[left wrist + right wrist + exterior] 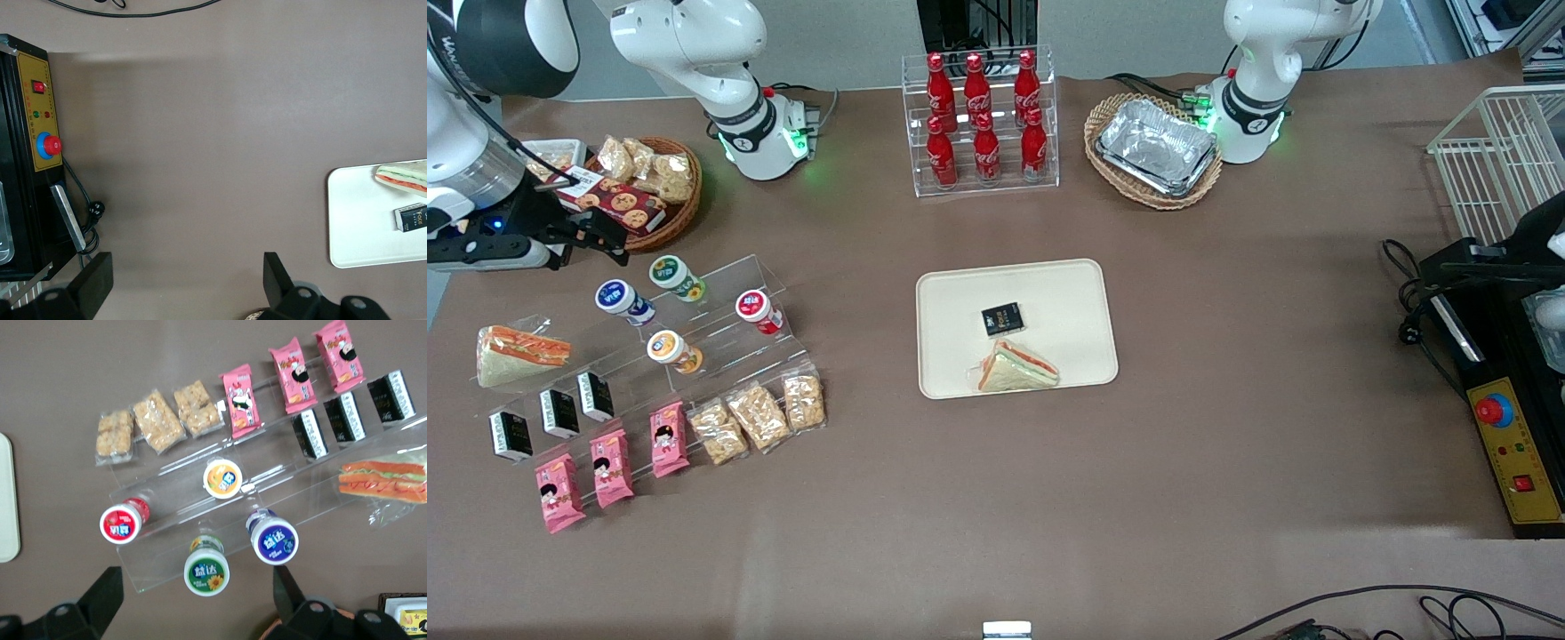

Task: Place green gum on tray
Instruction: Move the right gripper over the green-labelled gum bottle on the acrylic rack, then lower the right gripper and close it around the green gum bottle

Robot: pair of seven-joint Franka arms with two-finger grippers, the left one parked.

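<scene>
So our gripper (193, 600) is hanging above the green gum (206, 568), fingers spread wide with nothing between them, looks lined up to drop straight down on the lid. The gum sits on the top step of the clear stepped rack (720, 333), tilted lid-up so it's easy to grab, with the blue-lidded bottle (273, 538) just beside it. We'd say the pick hasn't started. The tray (1049, 284) waits well apart, mid-surface, already carrying a sandwich (1016, 368) and a black packet (1002, 319).

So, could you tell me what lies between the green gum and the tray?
In the front view, the red-lidded bottle sits between green gum and tray; gripper hovers nearby, open.
</scene>
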